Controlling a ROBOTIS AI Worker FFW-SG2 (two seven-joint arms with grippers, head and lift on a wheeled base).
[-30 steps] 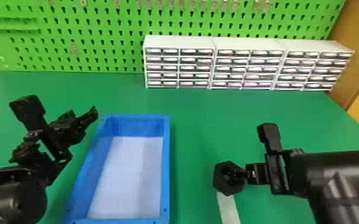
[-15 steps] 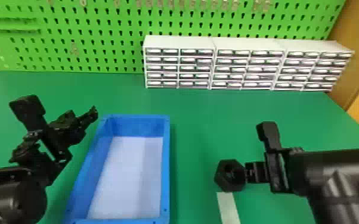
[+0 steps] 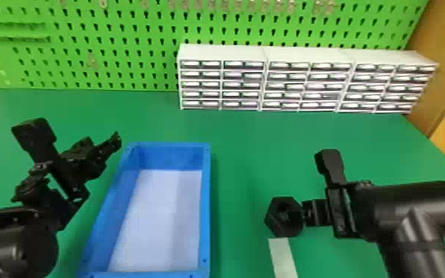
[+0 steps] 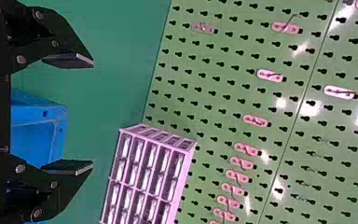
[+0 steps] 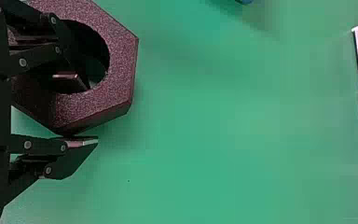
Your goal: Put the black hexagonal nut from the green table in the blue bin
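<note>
In the head view, the black hexagonal nut (image 3: 284,226) is held near the white tape strip, right of the blue bin (image 3: 206,207). My right gripper (image 3: 301,213) reaches it from the right. Seen from the right wrist, one finger of that gripper (image 5: 87,112) sits inside the hole of the nut (image 5: 119,60) and the other presses its outer side. Whether the nut touches the table I cannot tell. My left gripper (image 3: 101,149) is parked beyond the bin's left side; in its wrist view the gripper (image 4: 93,114) stands open, empty, near the bin's rim (image 4: 61,122).
White drawer units (image 3: 262,77) line the back right of the green table (image 3: 247,148), against the green pegboard (image 3: 122,44). The tape strip (image 3: 284,258) runs toward the front edge below the nut. Bare tabletop lies between bin and nut.
In the head view the nut has shifted slightly up and its hole faces a little differently, with my right gripper still at it. The left arm has stayed still.
</note>
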